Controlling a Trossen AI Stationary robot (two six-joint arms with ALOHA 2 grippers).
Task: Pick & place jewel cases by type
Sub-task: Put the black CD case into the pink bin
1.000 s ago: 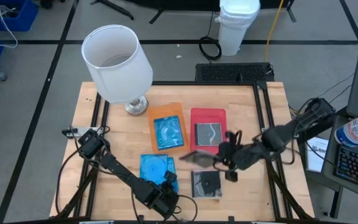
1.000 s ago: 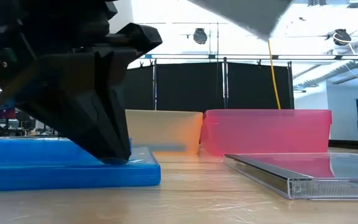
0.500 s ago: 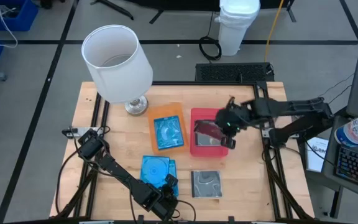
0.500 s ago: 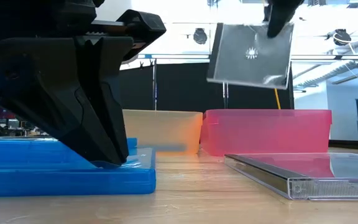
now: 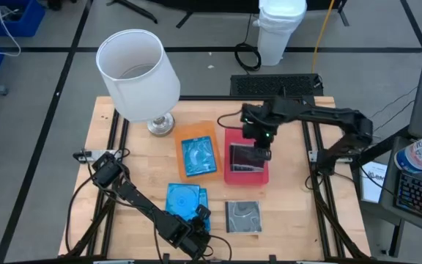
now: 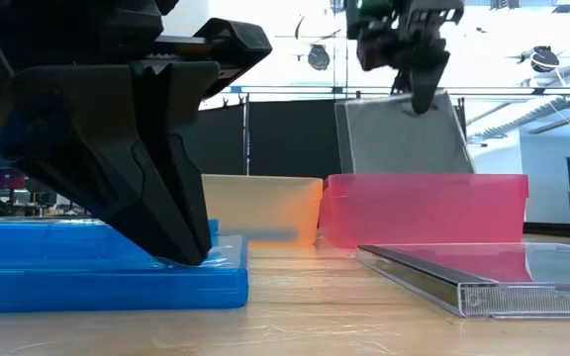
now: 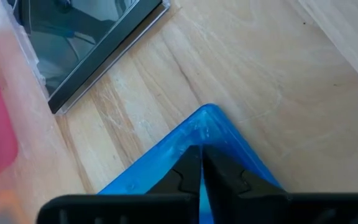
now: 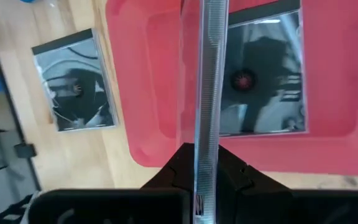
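Trays sit side by side mid-table: the orange tray holds one blue jewel case, and the red tray holds a clear case lying flat. Above the red tray, the right gripper has its fingers clamped on the edge of a second clear jewel case, which hangs tilted over the tray. Near the table's front edge, the left gripper is pinched almost fully closed on the corner of a blue case stack. Another clear case lies on the wood beside the stack.
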